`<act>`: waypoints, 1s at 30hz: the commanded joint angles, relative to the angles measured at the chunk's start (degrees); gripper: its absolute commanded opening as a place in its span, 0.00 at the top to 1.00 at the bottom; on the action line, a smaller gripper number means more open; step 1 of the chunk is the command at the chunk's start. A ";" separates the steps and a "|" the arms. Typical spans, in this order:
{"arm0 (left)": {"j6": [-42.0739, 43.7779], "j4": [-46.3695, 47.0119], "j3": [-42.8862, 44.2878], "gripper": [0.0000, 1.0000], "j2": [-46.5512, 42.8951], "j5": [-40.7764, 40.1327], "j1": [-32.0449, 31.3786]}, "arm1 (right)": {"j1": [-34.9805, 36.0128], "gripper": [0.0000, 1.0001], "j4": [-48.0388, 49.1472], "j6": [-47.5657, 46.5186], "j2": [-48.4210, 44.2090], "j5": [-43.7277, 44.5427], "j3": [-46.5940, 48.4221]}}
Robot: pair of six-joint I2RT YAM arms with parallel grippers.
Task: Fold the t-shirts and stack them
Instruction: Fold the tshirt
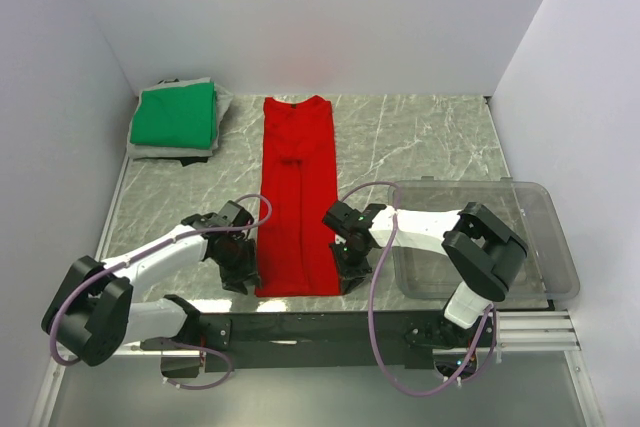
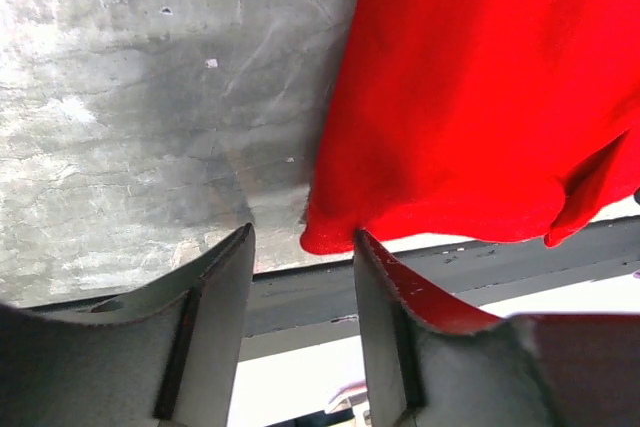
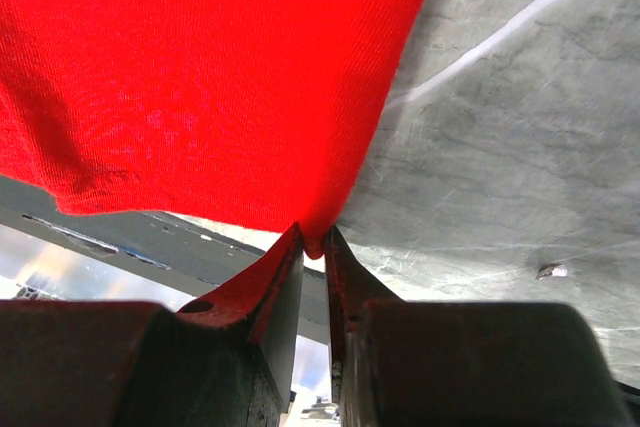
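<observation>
1. Top external view. The red t-shirt lies flat as a long narrow strip down the middle of the desk, with its collar at the far end and its hem at the near edge. The green t-shirt sits folded in the far left corner, well apart. I find the left fingers and right fingers posted at the two near hem corners.

2. Left wrist view. The left fingers are apart. The hem corner lies just ahead of the gap, at one fingertip, and is not enclosed. If I close from here I judge they may take only a sliver of cloth, which would slip out on the lift.

3. Right wrist view. The right fingers are clamped on the very tip of the other hem corner. The bite is shallow. With one corner held and the other loose, any lift would drag the strip askew and spoil the fold.

4. Surface and room. The desk is grey, marbled and somewhat glossy. The hem sits right at its near edge above a dark rail, where cloth could snag. Plain white walls enclose three sides. A clear plastic bin crowds the right arm.
</observation>
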 commanded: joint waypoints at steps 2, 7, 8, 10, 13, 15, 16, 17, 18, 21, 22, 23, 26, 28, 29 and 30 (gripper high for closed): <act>-1.36 1.10 0.03 0.52 0.36 0.26 -0.59 | 0.53 0.79 -1.35 -1.00 1.61 1.41 0.34; -1.36 1.54 0.38 0.58 1.59 0.08 -1.12 | 0.61 0.79 -1.17 -0.91 1.61 1.32 0.43; -1.27 1.63 0.38 0.59 1.76 0.17 -1.38 | 0.70 0.79 -1.26 -1.00 1.61 1.32 0.52; -1.18 1.89 0.55 0.61 2.46 0.26 -1.65 | 0.70 0.79 -1.17 -1.00 1.70 1.32 0.61; -1.09 1.98 0.90 0.65 3.52 0.09 -2.26 | 0.70 0.79 -1.17 -0.91 1.78 1.32 0.69; -1.00 2.07 1.17 0.67 4.04 -0.09 -2.44 | 0.70 0.79 -1.17 -1.00 1.78 1.24 0.69; -0.92 2.16 1.26 0.70 4.31 -0.18 -2.44 | 0.61 0.79 -1.26 -0.91 1.87 1.24 0.69; -0.83 2.25 1.43 0.71 4.57 -0.18 -2.70 | 0.70 0.79 -1.26 -0.91 1.87 1.24 0.78; -0.74 2.33 1.52 0.74 5.18 -0.18 -2.79 | 0.70 0.80 -1.35 -1.00 1.87 1.15 0.78; -0.56 2.25 2.05 0.78 6.94 -0.44 -3.05 | 0.70 0.80 -1.53 -1.00 1.61 1.15 0.87; -0.48 2.25 2.14 0.81 7.21 -0.70 -3.14 | 0.70 0.80 -1.52 -0.91 1.52 1.06 0.87; -0.56 2.33 2.31 0.84 7.56 -0.79 -3.23 | 0.70 0.80 -1.70 -1.00 1.52 0.97 0.87; -0.56 2.33 2.49 0.96 7.56 -0.88 -3.32 | 0.70 0.81 -2.05 -1.08 1.17 0.88 1.05; -0.74 2.42 2.49 1.00 7.04 -1.06 -3.32 | 0.70 0.84 -2.23 -1.26 1.08 0.80 1.57; -0.74 2.42 2.49 1.00 6.69 -1.23 -3.32 | 0.70 0.85 -2.40 -1.35 0.99 0.80 1.75; -0.91 2.25 2.49 1.00 6.42 -1.41 -3.32 | 0.70 0.87 -2.66 -1.35 0.99 0.71 2.01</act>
